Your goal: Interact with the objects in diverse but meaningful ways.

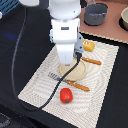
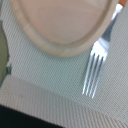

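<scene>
Placemat (image 1: 45,80) beneath plate (image 2: 60,25), fork (image 2: 95,70)

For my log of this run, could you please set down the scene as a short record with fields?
surface: woven placemat on a dark table
plate: tan round plate, partly hidden by the arm in the exterior view
fork: orange-handled fork, tines beside the plate rim
knife: orange-handled knife on the plate's far side
red fruit: red round fruit at the placemat's near edge
bread: golden-orange bread loaf
pot: grey pot off the placemat
end effector: above the plate, hidden; state cannot be told
</scene>
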